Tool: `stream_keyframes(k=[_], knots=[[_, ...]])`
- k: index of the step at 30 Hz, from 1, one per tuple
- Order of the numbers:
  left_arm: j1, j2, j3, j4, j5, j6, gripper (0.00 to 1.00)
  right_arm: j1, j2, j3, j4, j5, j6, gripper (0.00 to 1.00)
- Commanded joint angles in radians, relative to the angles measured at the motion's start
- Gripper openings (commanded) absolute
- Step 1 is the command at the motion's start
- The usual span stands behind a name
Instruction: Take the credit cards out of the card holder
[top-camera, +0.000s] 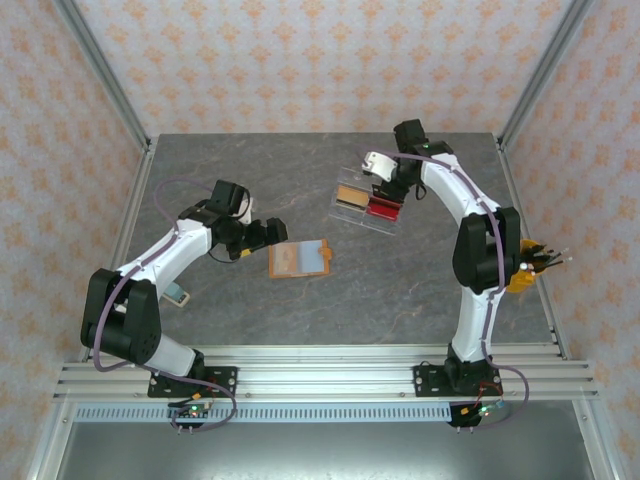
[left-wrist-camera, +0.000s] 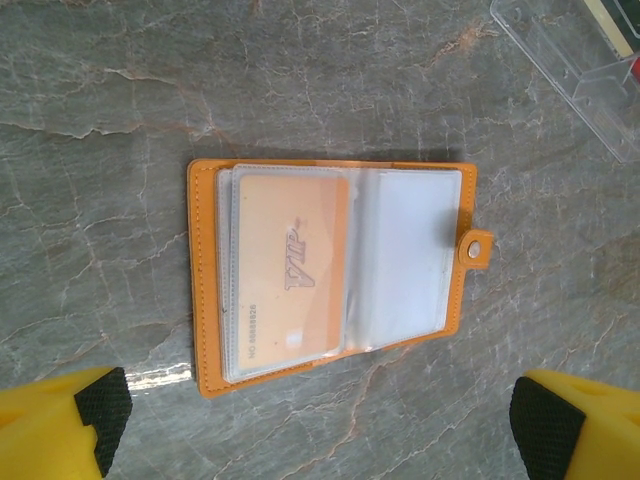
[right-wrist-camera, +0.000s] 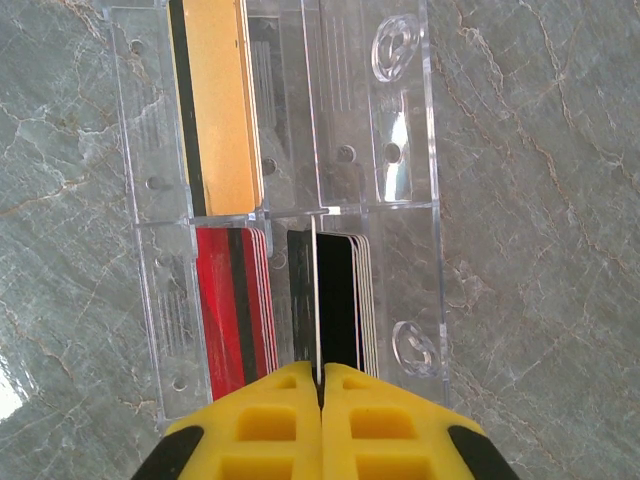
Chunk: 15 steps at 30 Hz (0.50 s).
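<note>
The card holder (top-camera: 300, 258) lies open and flat on the grey table, an orange wallet (left-wrist-camera: 205, 300) with clear sleeves and a snap tab. A tan-orange credit card (left-wrist-camera: 290, 275) sits in its left sleeve; the right sleeve (left-wrist-camera: 410, 255) looks pale, and I cannot tell whether it holds a card. My left gripper (top-camera: 268, 233) (left-wrist-camera: 320, 425) hovers open just left of the wallet, touching nothing. My right gripper (top-camera: 385, 185) (right-wrist-camera: 320, 385) is shut on a thin card (right-wrist-camera: 316, 300), seen edge-on, over the clear case's black stack (right-wrist-camera: 345, 300).
The clear plastic case (top-camera: 365, 205) (right-wrist-camera: 405, 150) holds tan (right-wrist-camera: 220, 100), red (right-wrist-camera: 225, 310) and black stacks. A small pale flat thing (top-camera: 178, 294) lies by the left arm. An orange-yellow object (top-camera: 525, 268) sits at the table's right edge.
</note>
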Motion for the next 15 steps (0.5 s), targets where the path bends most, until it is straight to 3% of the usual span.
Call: stream_keyframes(k=[1, 5, 15], knots=[[0.005, 0.023, 0.007, 0.022, 0.025, -0.009, 1.00, -0.011, -0.014, -0.026, 0.032, -0.032, -0.023, 0.12], [0.005, 0.031, 0.012, 0.024, 0.030, -0.009, 1.00, -0.013, -0.016, -0.036, 0.043, -0.021, -0.018, 0.23], [0.005, 0.027, -0.003, 0.034, 0.022, -0.023, 1.00, -0.016, -0.073, -0.011, 0.014, -0.076, 0.079, 0.30]])
